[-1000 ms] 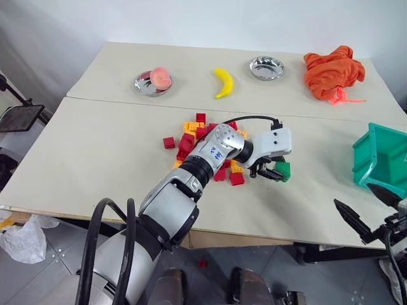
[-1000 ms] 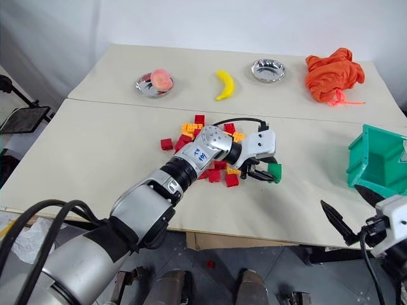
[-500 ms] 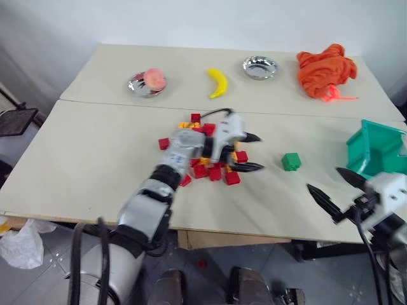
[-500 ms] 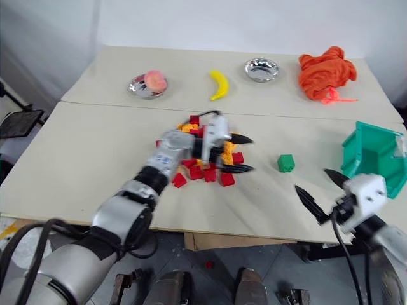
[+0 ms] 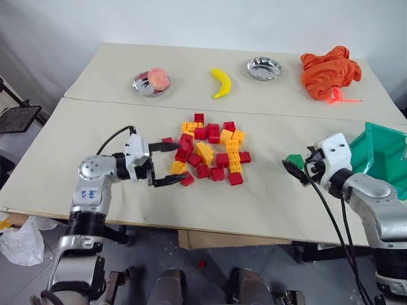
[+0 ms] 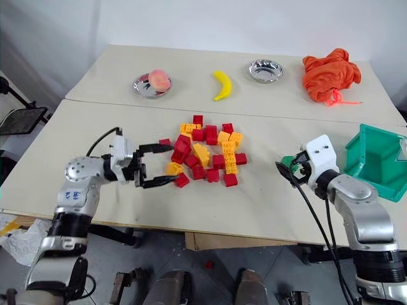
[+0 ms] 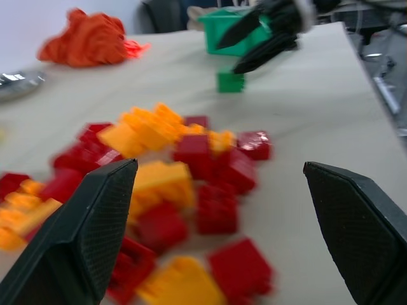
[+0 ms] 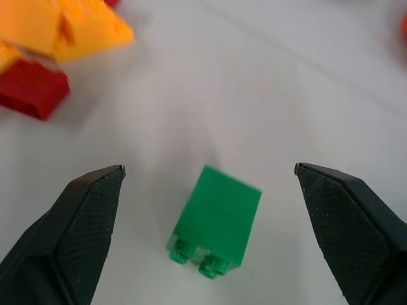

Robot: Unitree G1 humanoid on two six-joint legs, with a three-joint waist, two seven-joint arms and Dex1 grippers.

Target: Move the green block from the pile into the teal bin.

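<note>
Left gripper [image 5: 166,165] back from pile, open; right gripper [image 8: 210,190] open around studded green block [image 8: 216,222].

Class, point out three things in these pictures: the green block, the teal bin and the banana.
green block [image 8: 216,219], right wrist view, its top face.
teal bin [image 6: 369,166], right eye view, its front wall.
banana [image 5: 222,82], left eye view, mid-curve.

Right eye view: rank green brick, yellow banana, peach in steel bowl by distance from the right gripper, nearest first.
From the right gripper:
1. Small green studded brick, right at its fingertips.
2. Yellow banana, far side of the table, mid-table.
3. Peach in a round steel bowl, far-left.
</note>
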